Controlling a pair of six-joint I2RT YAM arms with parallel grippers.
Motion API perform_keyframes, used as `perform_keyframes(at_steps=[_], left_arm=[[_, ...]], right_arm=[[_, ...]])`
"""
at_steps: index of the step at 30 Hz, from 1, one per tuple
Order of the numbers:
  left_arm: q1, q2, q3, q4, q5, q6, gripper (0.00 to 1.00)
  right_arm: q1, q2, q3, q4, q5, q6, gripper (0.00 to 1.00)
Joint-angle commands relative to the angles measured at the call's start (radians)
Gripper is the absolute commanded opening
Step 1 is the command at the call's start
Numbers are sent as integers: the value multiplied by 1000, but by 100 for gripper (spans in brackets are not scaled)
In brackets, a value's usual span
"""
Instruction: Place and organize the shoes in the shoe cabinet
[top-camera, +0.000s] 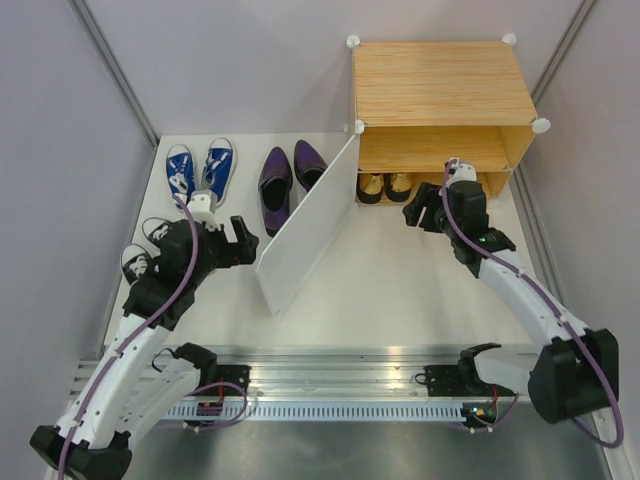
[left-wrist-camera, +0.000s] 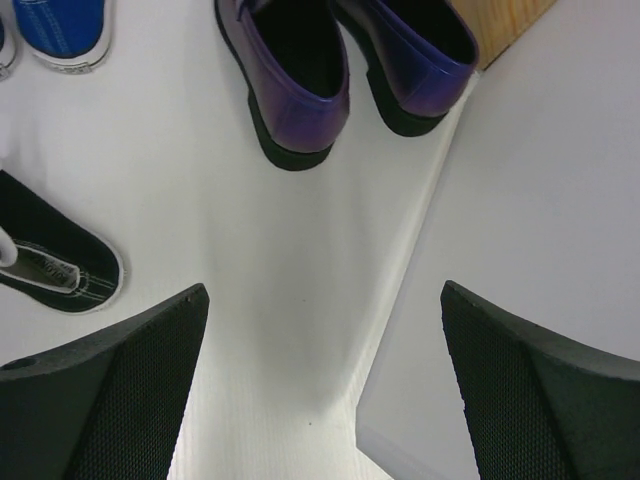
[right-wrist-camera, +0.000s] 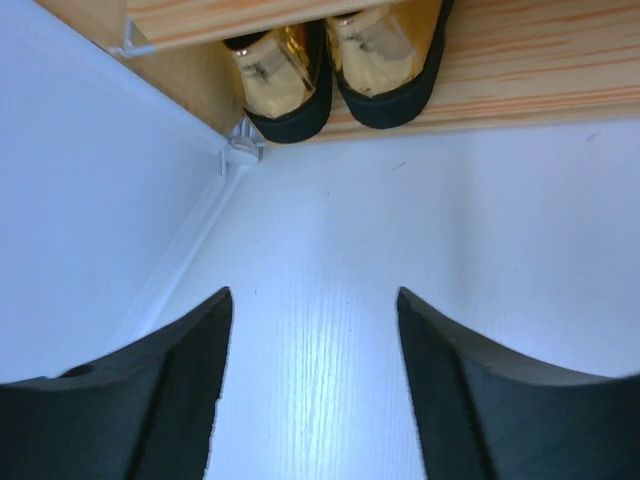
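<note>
Two dark purple dress shoes lie side by side on the table, left of the cabinet and its open door panel, lengthwise toward the far edge. The left gripper, spread wide and empty, hangs just short of them. It is likely the arm to take them. The right gripper, also spread, faces the shelved gold shoes.

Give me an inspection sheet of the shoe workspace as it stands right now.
Surface: white table.
Job's things: shoe cabinet, door swung open; gold shoes on its lower shelf; purple shoes, blue sneakers, black shoes on the table left of the door.
Clutter: nothing seen.
Hands: left hand open, empty; right hand open, empty, facing the gold shoes.
Cables: purple cables along both arms.
Surroundings: plain walls, metal rail at near edge.
</note>
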Motion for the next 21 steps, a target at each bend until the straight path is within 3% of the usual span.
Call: perform_keyframes(at_steps=[1, 3, 8, 12, 16, 21], left_arm=[[18, -7, 18, -19, -132, -16, 100], [25, -6, 22, -30, -210, -32, 100], [61, -1, 21, -53, -345, -81, 100], [129, 62, 41, -79, -333, -87, 99], [285, 152, 61, -102, -293, -122, 99], [353, 221, 61, -118, -334, -159, 100]], right_arm=[[2, -151, -50, -127, 94, 8, 75], [2, -220, -92, -139, 124, 29, 81], [0, -274, -143, -160, 156, 66, 83], [2, -281, -146, -159, 99, 63, 83], [2, -300, -166, -147, 81, 60, 83], [2, -326, -195, -119, 35, 65, 83]])
